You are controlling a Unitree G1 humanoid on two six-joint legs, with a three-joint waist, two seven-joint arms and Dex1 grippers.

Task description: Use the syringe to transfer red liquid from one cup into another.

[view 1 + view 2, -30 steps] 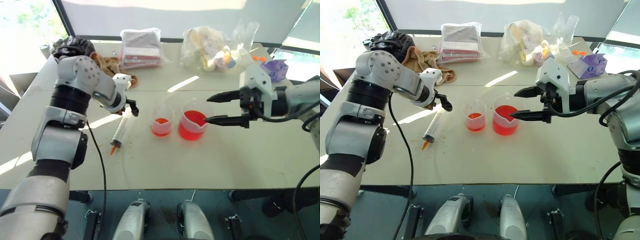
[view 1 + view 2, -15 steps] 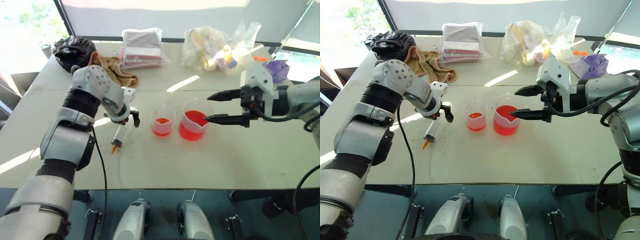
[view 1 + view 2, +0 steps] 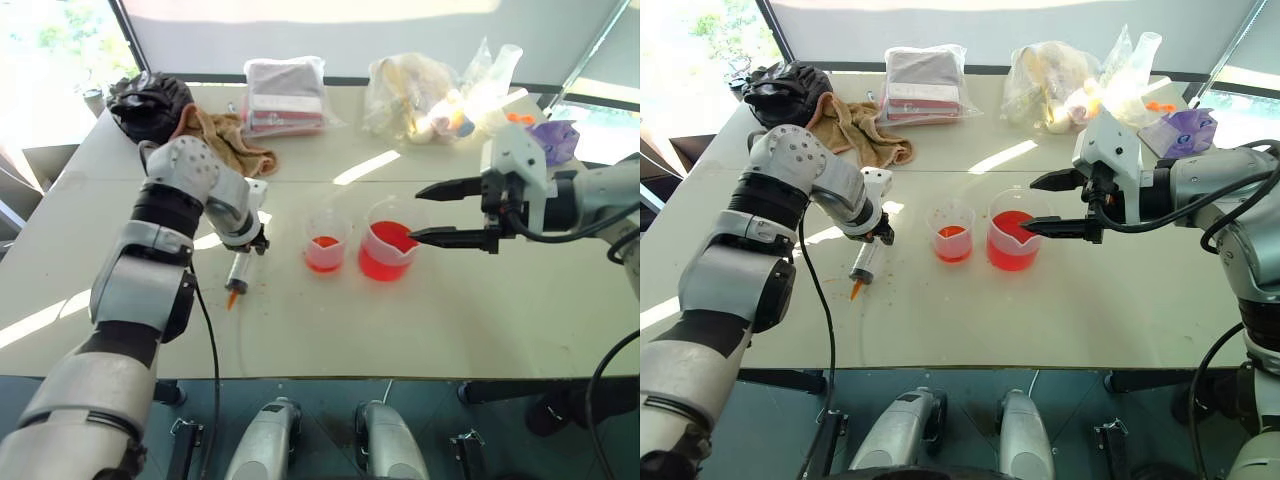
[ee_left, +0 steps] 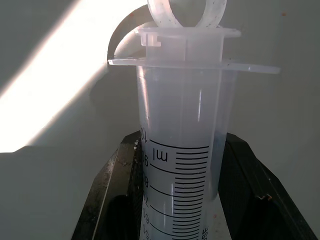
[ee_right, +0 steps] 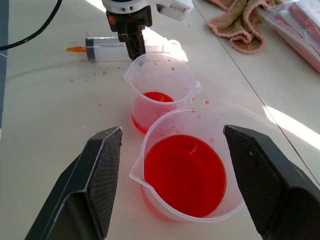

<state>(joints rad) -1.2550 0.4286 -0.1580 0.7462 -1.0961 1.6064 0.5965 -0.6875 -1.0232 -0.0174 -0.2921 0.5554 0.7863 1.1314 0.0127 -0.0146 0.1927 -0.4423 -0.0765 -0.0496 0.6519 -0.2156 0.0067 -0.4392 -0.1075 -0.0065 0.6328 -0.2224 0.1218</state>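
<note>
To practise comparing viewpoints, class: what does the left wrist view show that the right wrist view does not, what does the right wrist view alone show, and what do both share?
Left wrist view alone: the printed scale lines on the syringe barrel, its flange and the white plunger ring, with a black finger on each side of the barrel.
Right wrist view alone: the wider beaker of red liquid, the smaller cup, the tan cloth, and the syringe's orange tip.
Both: the syringe lying on the table, with the left gripper closed on it.
</note>
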